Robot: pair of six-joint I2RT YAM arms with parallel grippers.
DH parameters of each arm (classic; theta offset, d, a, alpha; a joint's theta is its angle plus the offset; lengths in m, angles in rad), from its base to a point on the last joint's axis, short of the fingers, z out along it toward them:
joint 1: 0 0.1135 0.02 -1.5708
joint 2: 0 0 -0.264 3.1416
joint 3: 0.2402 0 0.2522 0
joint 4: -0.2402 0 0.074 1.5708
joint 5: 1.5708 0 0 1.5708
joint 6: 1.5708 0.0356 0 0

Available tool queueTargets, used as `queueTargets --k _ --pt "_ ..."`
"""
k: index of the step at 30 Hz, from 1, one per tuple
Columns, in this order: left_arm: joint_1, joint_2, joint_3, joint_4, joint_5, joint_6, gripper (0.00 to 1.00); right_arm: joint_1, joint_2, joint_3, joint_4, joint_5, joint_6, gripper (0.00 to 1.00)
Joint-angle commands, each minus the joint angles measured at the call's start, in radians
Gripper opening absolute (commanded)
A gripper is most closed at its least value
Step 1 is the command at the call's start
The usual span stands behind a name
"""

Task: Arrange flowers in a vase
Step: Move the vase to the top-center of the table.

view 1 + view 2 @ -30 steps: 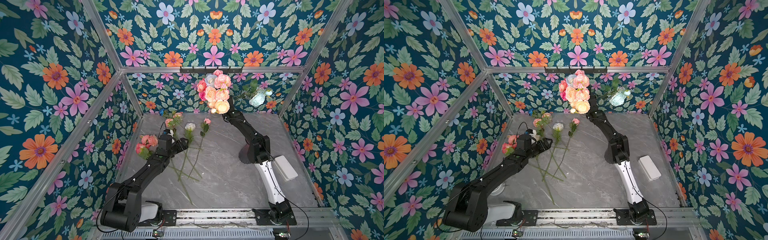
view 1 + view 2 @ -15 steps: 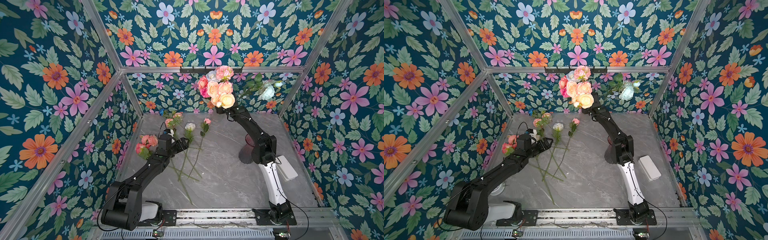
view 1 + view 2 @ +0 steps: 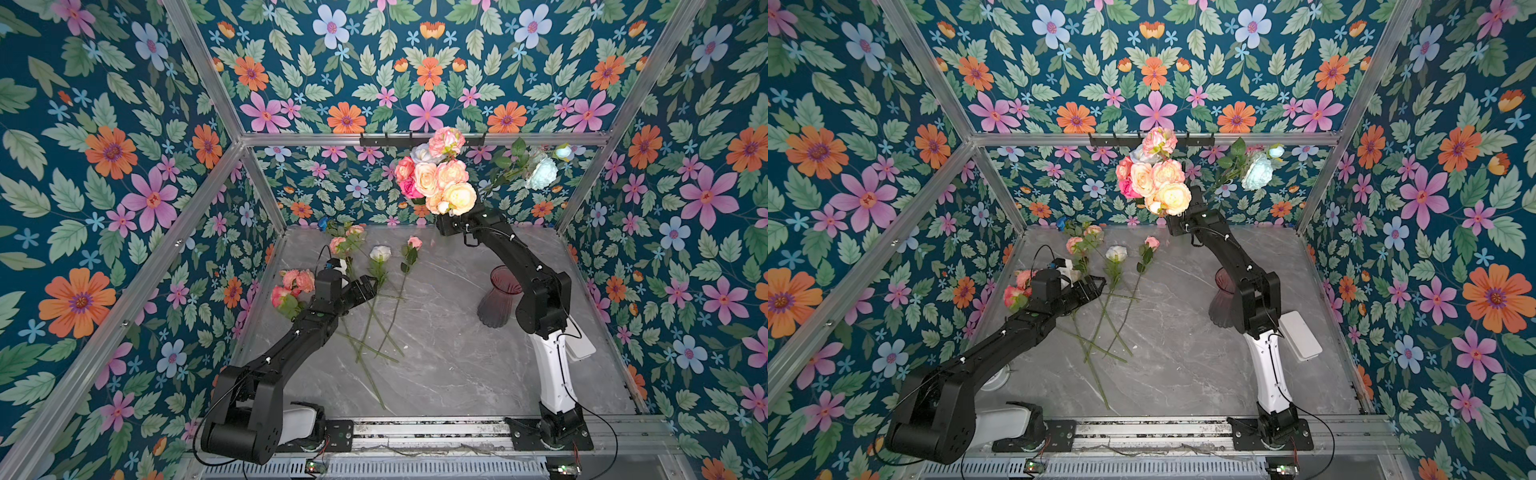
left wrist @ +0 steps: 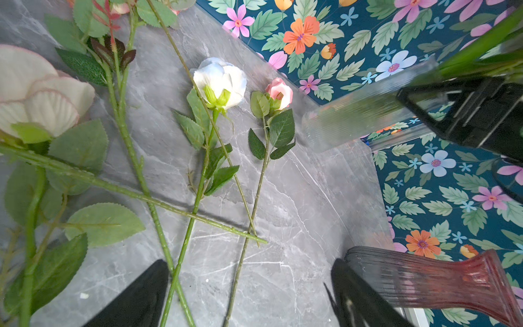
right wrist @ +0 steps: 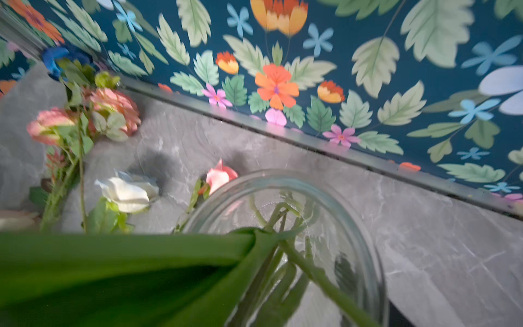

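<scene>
Table (image 3: 457, 365): grey marble, white veins. Walls (image 3: 104, 232): teal, orange-pink-blue floral print, green leaves. Bouquet (image 3: 451, 172): peach, pink, coral. Rose (image 3: 380, 252): white. Bud (image 3: 414, 242): pink. Stems (image 4: 198, 195): green. Glass vase (image 4: 353, 119): clear, ribbed. Red vase (image 3: 496, 305): smoky, ribbed.

- The counter (image 3: 436, 374) looks to me like grey marble-pattern stone with white veins, smooth, with a dull sheen.
- The clear vase (image 4: 353, 119) is see-through glass, finely ribbed along its length and glossy.
- The pink vase (image 4: 438, 280) is tinted glass, ribbed too, and shiny.
- The flowers (image 4: 220, 82) have cloth-like petals and matt, veined, saw-edged leaves. Their green stems look like waxy plastic with small thorn bumps.
- The frame (image 3: 291, 139) is bare brushed metal, aluminium by its look.
- The walls (image 3: 124, 208) carry a flat, matt printed covering.
- My left arm (image 3: 291, 349) is matt black with a white shell on its lower link. My right arm (image 3: 555, 365) has a glossy white shell on its lower link.
</scene>
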Motion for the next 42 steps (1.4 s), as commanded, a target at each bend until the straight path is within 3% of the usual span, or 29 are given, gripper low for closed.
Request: queueTargets --k 1,14,18,28,42 --pt "0.001 -0.003 0.000 0.028 0.009 -0.001 0.91 0.003 -0.047 -0.038 0.102 -0.006 -0.029 0.59" --pt "0.002 -0.004 0.005 0.023 0.005 -0.002 0.91 0.014 -0.186 -0.397 0.377 0.014 -0.019 0.62" --pt "0.002 -0.010 0.009 0.014 0.001 -0.001 0.91 0.017 -0.182 -0.407 0.377 0.011 -0.013 0.65" --pt "0.002 -0.023 0.006 0.009 -0.007 0.002 0.91 0.018 -0.197 -0.425 0.386 0.016 0.001 0.89" --pt "0.006 -0.029 0.001 0.018 -0.004 -0.002 0.91 0.024 -0.270 -0.566 0.421 0.030 0.032 0.99"
